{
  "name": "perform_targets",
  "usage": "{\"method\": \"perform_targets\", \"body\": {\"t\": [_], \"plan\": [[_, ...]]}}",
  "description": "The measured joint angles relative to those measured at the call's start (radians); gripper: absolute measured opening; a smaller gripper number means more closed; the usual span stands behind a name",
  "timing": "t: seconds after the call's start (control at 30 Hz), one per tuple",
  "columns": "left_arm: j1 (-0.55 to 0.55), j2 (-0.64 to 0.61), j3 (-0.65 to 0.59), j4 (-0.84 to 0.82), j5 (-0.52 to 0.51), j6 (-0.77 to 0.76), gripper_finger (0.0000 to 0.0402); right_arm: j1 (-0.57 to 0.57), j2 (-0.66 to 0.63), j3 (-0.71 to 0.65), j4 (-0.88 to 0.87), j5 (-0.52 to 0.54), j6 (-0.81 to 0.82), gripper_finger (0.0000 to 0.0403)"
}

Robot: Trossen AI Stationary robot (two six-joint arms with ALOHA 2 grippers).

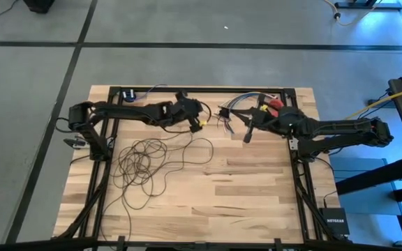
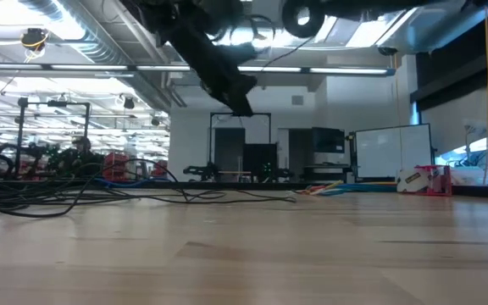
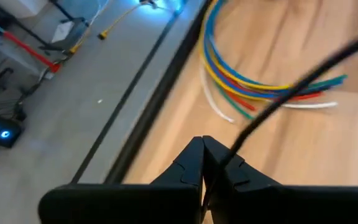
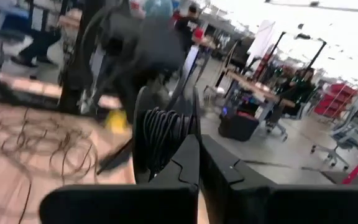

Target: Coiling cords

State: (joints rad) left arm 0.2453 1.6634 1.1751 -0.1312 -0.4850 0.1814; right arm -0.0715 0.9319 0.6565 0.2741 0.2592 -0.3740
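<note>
The cords are one thin dark wire. Its loose loops (image 1: 142, 162) lie on the table's left half, also seen in the low view (image 2: 49, 193) and the right wrist view (image 4: 39, 146). My left gripper (image 1: 198, 123), up off the table at mid-far, is shut on a straight stretch of the wire (image 3: 291, 84); in the low view it (image 2: 242, 107) slants down from the left. My right gripper (image 1: 247, 134) stays level to its right, shut, with a wound coil of the wire (image 4: 162, 134) at its fingers. My left gripper pinches one strand of the wire (image 3: 234, 151) between its two fingertips, slanting down from the table's left. The strand runs straight away from the fingers, clear of the table. My right gripper (image 4: 197, 152) has a coil of several turns (image 4: 160, 146) against one side of its shut fingers, lifted clear. The fingers hide how the turns are caught.
A short bundle of multicoloured wires (image 1: 237, 106) lies at the far middle, right beyond my left gripper (image 3: 247, 84). A red object (image 1: 274, 104) sits by the right arm. A small dark and blue object (image 1: 128, 94) lies at the far left. The near right of the tabletop (image 1: 250, 202) is bare wood.
</note>
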Motion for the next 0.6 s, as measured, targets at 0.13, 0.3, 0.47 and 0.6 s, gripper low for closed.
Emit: {"method": "perform_targets", "body": {"t": [0.13,0.3,0.47,0.6], "plan": [[0.014,-0.096,0.0,-0.021,0.0,0.006,0.0,0.0,0.0,0.0,-0.045,-0.003,0.0,0.0005],[0.012,-0.223,0.0,-0.045,0.011,0.01,0.0,-0.001,0.001,0.0,-0.123,-0.017,0.0,0.0005],[0.012,-0.333,0.0,-0.051,0.114,-0.023,0.0,-0.001,0.004,0.0,-0.155,-0.016,-0.003,0.0005],[0.007,-0.371,0.0,-0.036,0.235,-0.06,0.0,-0.001,0.025,0.0,-0.158,0.007,-0.023,0.0005]]}}
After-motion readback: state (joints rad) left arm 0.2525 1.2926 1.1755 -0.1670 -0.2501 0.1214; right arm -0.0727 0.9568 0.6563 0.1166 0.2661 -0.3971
